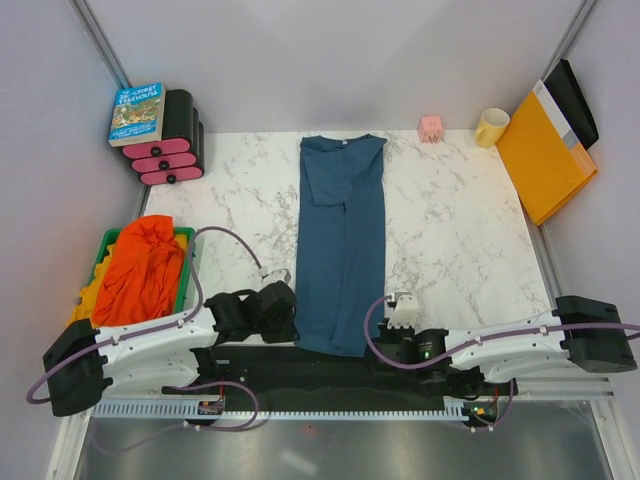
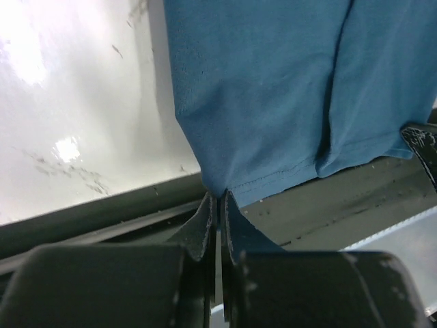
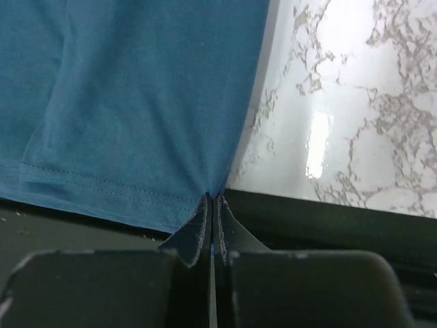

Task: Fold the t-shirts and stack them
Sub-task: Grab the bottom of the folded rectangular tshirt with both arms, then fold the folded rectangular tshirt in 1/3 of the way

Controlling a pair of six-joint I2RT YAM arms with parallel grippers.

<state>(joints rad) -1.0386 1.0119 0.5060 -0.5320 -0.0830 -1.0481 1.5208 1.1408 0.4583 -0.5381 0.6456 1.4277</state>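
Left gripper (image 2: 217, 199): you're pinching the near-left hem corner of the teal t-shirt (image 2: 273, 89). Jaws are pressing tight on the cloth, no gap showing.
Right gripper (image 3: 212, 199): you're clamping the near-right hem corner of the same shirt, fingers pressing together on the fabric.
Teal shirt position: it's lying as a long narrow strip down the middle of the table (image 1: 460, 230), collar at the far end, hem at the near edge between your two arms.
Done: the lengthwise folds are looking finished, with sides and sleeves sitting tucked in.
Left on this shirt: I'm judging the crosswise fold, hem toward collar, as not yet done.
Pile: the orange t-shirt (image 1: 140, 270) is sitting bunched in the green bin (image 1: 184, 236) with yellow cloth (image 1: 86, 290) under it, both unfolded.
Stack: nothing is showing as folded and stacked, so you're sitting early in the task.
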